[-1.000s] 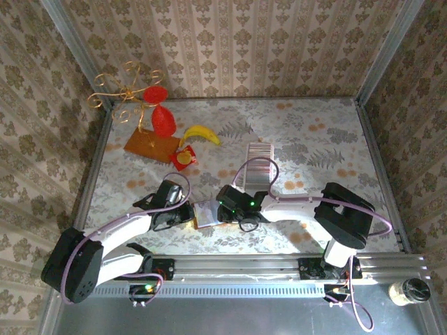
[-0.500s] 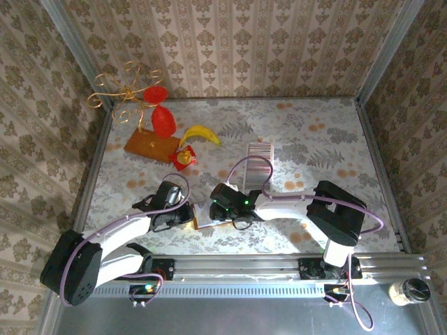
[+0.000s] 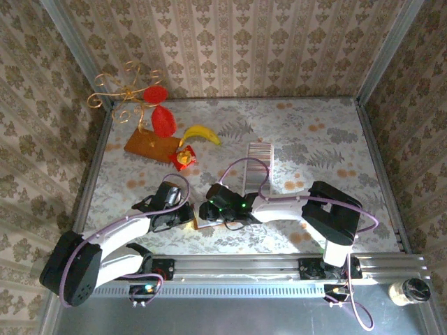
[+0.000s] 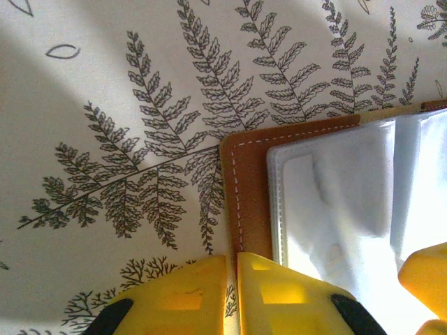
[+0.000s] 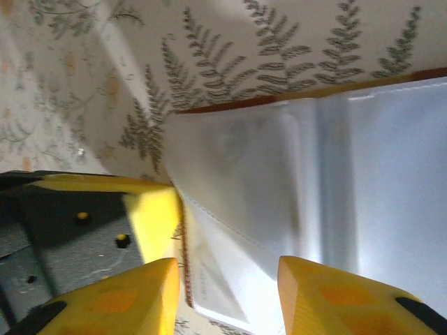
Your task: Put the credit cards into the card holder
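At the near middle of the worktop [image 3: 314, 132], the left hand [image 4: 232, 266] is closed almost flat, its yellow fingers [image 4: 174, 296] pinching the stitched brown edge of the card holder [image 4: 246, 181] and pinning it open. Just beside it the right hand [image 5: 227, 266] stands partly open. Its fingers sit either side of a corner of the holder's pale inner leaf [image 5: 349, 153], with a gap left over, and I see nothing clamped between them.

From above, the holder lies between the two hands, close to the arm bases. The credit cards [image 3: 260, 150] lie in an overlapped striped strip farther out on the worktop, well apart from the holder. No card shows in either hand.

As I judge it, the holder is light and limp: soft leather outside, slick thin pockets inside that sag shut when let go. The stitched leather rim gives the firmest hold, as the pocket film would slide or crease under a pinch. One hand should keep the cover down while the other spreads a pocket mouth.

The cards look thin, stiff and smooth, and they lie flat, so there is little for a finger to get under. The best place to take one is probably the end card of the strip, where an overlapped edge stands proud, pinched across its short sides. It could easily slip or drag its neighbours along.
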Controlling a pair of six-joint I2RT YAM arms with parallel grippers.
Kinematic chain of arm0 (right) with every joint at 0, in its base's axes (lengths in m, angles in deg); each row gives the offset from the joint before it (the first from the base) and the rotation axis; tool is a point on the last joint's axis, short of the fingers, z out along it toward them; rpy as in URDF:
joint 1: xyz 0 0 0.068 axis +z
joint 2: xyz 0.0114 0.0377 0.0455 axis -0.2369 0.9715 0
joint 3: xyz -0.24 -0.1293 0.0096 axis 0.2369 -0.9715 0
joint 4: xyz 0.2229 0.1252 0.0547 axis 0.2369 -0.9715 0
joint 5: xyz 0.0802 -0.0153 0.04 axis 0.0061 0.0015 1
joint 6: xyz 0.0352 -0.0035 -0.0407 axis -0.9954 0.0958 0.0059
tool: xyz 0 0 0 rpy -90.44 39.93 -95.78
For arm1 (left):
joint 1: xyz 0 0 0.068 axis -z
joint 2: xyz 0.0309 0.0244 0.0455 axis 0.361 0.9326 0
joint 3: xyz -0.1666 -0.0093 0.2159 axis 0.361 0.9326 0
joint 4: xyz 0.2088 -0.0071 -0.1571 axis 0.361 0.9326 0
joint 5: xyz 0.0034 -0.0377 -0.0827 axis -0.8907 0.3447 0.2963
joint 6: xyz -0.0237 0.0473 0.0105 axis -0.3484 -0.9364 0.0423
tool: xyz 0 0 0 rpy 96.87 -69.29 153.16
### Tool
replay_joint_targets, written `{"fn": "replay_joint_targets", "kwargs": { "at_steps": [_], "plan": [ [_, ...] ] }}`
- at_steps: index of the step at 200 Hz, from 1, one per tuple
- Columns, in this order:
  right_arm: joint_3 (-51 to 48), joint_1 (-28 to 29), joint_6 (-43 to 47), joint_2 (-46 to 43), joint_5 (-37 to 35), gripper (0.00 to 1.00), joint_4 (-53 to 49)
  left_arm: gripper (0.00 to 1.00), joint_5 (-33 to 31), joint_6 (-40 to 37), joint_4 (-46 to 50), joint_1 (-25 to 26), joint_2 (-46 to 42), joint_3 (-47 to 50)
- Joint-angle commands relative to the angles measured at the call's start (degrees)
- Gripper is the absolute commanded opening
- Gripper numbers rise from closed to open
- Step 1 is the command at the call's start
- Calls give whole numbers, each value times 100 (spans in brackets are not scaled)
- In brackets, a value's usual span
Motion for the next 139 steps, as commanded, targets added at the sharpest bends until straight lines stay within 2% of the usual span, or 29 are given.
{"fn": "replay_joint_targets", "kwargs": {
  "at_steps": [1, 31, 83, 139],
  "plan": [
    [-80, 42, -190, 82, 159, 42, 446, 13, 151, 118, 332, 40, 6, 232],
    [-79, 68, -269, 217, 241, 40, 627, 12, 13, 195, 605, -3, -304, 174],
    [13, 143, -288, 299, 278, 39, 713, 21, -694, 508, 1710, -56, -1361, -26],
    [38, 297, -386, 296, 558, 37, 1310, 32, -1683, 1099, 2978, -222, -2283, -370]
  ]
}}
